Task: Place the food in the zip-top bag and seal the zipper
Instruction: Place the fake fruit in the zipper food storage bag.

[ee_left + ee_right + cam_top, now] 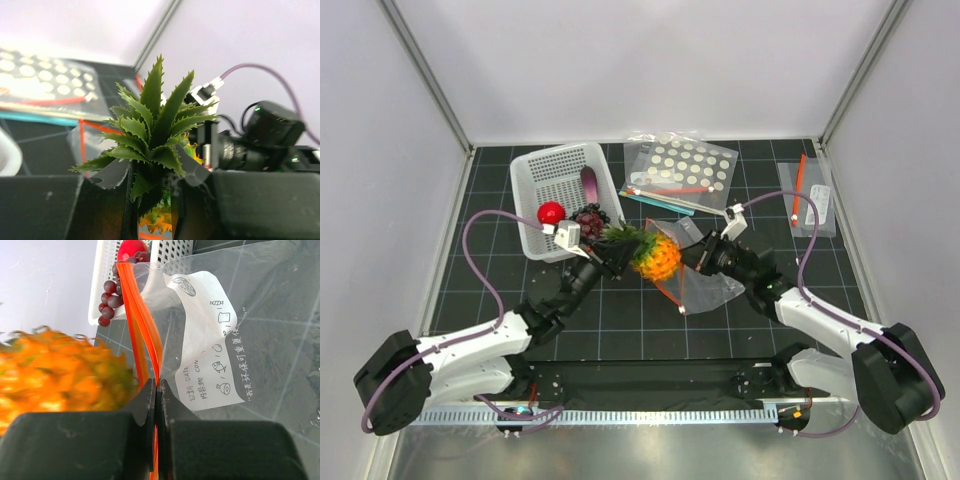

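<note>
Plainly, the pineapple [658, 258] is a light toy with a firm body and springy leaves, so I judge the base of the leaf crown to be the surest hold. The left gripper [152, 200] has it exactly there, jaws nearly closed on the leaf stalk, and the fruit hangs clear of the table beyond the fingertips. The bag [710, 288] is thin, crinkly film and probably slippery. Its stiffer zipper [140, 315] is the sensible place to grasp, and the right gripper [156, 405] pinches that strip with jaws closed to a sliver, propping the mouth upright. Seen from overhead, the pineapple sits at the bag mouth's 9 o'clock, just beside the zipper and not yet inside. The grapes [590, 218] and apple [551, 212] lie at the pineapple's 10 o'clock, in the white basket [535, 175].
</note>
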{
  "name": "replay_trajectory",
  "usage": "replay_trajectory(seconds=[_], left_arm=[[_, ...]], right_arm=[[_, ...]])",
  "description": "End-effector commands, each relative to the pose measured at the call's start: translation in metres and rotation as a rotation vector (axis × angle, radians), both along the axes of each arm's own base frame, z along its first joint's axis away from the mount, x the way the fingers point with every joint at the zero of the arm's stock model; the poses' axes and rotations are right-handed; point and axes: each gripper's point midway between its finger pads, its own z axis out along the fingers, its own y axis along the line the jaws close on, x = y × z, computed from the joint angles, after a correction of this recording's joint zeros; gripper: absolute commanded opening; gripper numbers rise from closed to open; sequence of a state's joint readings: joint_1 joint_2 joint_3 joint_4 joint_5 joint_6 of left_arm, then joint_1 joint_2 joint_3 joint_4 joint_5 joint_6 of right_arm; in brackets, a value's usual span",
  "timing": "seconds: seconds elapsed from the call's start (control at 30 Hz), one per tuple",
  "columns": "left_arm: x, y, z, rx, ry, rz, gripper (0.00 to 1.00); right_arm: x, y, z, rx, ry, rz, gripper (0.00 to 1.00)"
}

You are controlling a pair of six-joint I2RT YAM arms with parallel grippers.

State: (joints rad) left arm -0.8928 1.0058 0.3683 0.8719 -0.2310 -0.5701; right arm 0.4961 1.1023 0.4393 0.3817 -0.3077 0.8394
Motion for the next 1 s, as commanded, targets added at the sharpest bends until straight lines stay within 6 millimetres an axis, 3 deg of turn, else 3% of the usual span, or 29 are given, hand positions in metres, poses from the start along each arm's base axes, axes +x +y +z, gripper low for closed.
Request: replay_trajectory(seconds=[0.0, 0.17, 0.37, 0.53, 0.73, 0.97], left_arm=[[-0.011, 0.001, 0.051, -0.155, -0.133, -0.044, 0.01], [-0.011, -0.01, 0.045, -0.152, -0.166, -0.077, 0.0], [0.0, -0.02, 0.015, -0.11, -0.114, -0.069, 0.0], [-0.001, -0.021, 0.01, -0.1, -0.116, -0.071, 0.0], [0.005, -0.021, -0.017, -0.056, -0.065, -0.047, 0.01], [0.015, -0.039, -0.049, 0.004, 0.004, -0.068, 0.0]], right_arm=[[0.003, 0.009, 0.025, 0.067, -0.052, 0.031, 0.01], [-0.002, 0.004, 0.039, 0.099, -0.074, 0.031, 0.01], [-0.007, -0.003, 0.058, 0.165, -0.1, 0.021, 0.01], [-0.005, -0.008, 0.063, 0.2, -0.095, 0.012, 0.01], [0.0, -0.018, 0.064, 0.233, -0.086, -0.006, 0.01], [0.003, -0.021, 0.067, 0.254, -0.084, -0.011, 0.01]])
